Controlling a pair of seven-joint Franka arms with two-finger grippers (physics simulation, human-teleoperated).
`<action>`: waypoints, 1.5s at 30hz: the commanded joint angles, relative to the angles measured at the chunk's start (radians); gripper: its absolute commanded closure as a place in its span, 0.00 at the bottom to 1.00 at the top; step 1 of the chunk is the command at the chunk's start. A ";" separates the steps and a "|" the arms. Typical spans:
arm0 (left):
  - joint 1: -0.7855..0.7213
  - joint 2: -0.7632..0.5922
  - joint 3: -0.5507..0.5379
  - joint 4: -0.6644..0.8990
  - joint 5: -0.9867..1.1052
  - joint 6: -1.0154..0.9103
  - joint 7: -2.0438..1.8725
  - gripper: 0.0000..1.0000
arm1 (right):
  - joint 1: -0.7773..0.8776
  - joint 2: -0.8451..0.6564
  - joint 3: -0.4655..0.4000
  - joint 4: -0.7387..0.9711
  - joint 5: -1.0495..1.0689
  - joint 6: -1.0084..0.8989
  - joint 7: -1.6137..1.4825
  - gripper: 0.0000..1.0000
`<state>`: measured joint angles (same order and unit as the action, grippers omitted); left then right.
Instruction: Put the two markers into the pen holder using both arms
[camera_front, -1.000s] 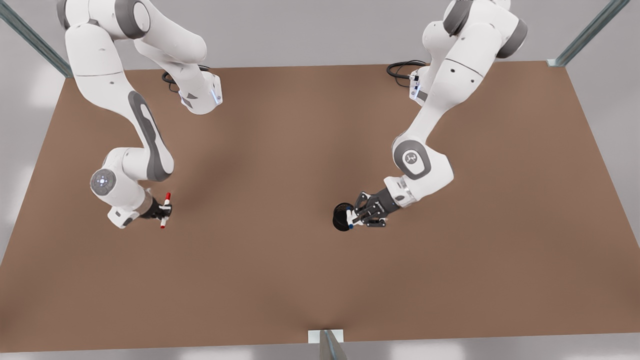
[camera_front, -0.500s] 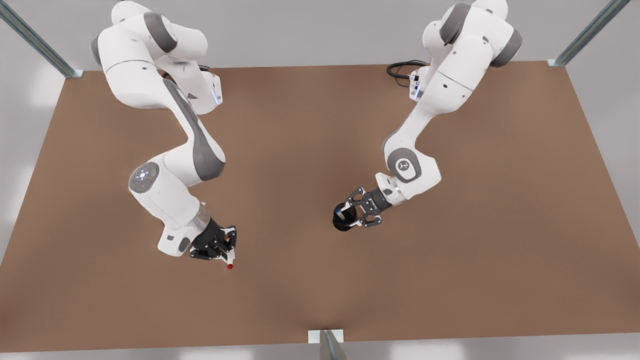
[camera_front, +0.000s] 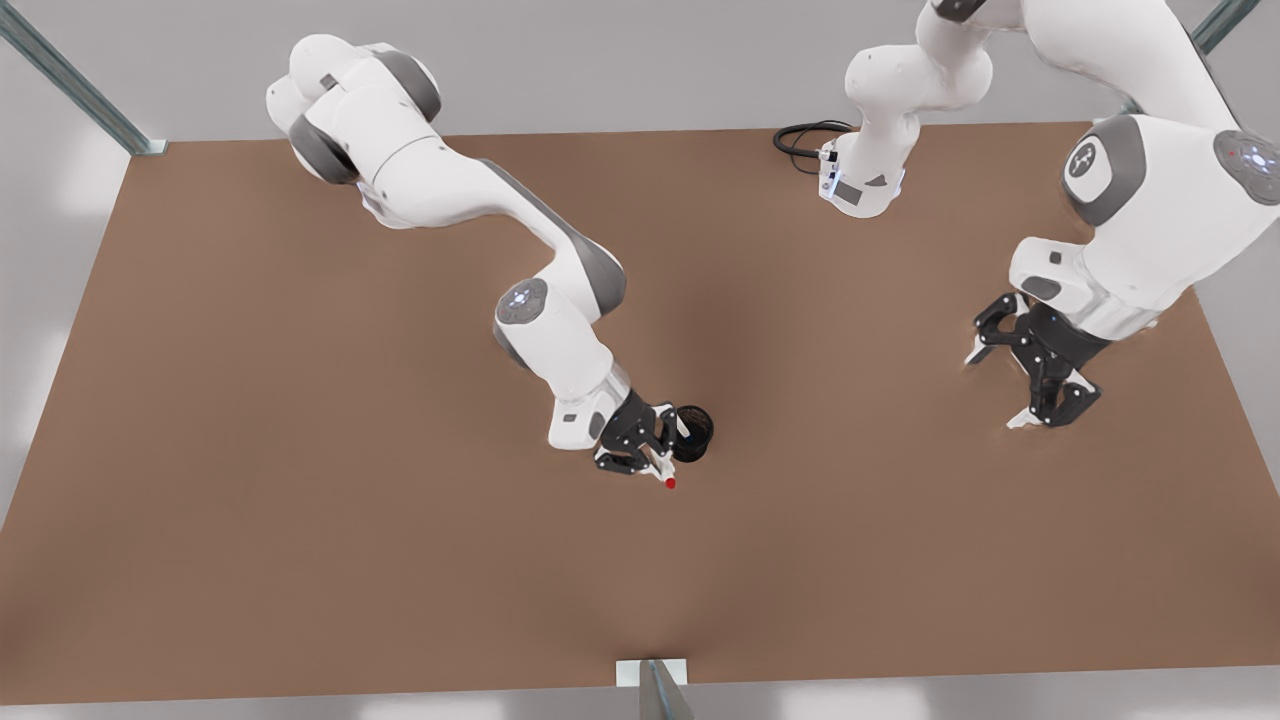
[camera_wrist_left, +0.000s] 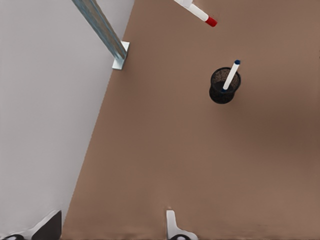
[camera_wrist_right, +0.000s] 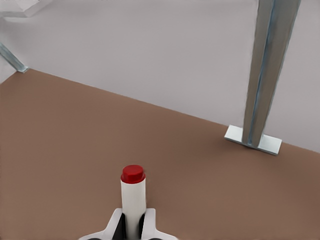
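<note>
The right gripper (camera_front: 655, 453) was clenched on the red marker (camera_front: 665, 476), whose red cap stuck out past the fingertips. It hung just beside the pen holder (camera_front: 697, 432), on the front view's left of it. Half a second earlier that gripper had been well away from the pen holder, farther to the front view's left; it had since swung in with the marker still held.

The left gripper (camera_front: 1000, 390) hung released, its jaws spread wide, well apart from the pen holder toward the front view's right. Half a second before, it had been right at the cup's rim.

In the left wrist view the blue marker (camera_wrist_left: 231, 76) stood tilted inside the pen holder, its dark tip above the rim. The cup sat where it had been, mid-worktop (camera_front: 300, 500).
</note>
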<state>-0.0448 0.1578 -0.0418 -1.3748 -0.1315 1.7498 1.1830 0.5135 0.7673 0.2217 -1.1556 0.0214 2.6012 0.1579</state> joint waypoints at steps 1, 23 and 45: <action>0.003 -0.012 0.034 -0.023 0.053 -0.242 -1.134 0.00 | 0.034 0.017 -0.007 0.004 -0.006 0.112 0.365 0.75; 0.002 0.092 0.037 -0.024 0.050 -0.121 -1.137 0.00 | 0.083 -0.019 -0.008 -0.355 -0.009 0.602 0.390 0.76; 0.005 0.092 0.037 -0.026 0.049 -0.119 -1.140 0.00 | 0.045 -0.037 -0.008 -0.432 -0.207 0.597 0.253 0.78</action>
<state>-0.0391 0.2512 -0.0049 -1.4007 -0.0834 1.6354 0.1398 0.5606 0.7297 0.2140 -1.5892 -0.1249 3.2048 0.4545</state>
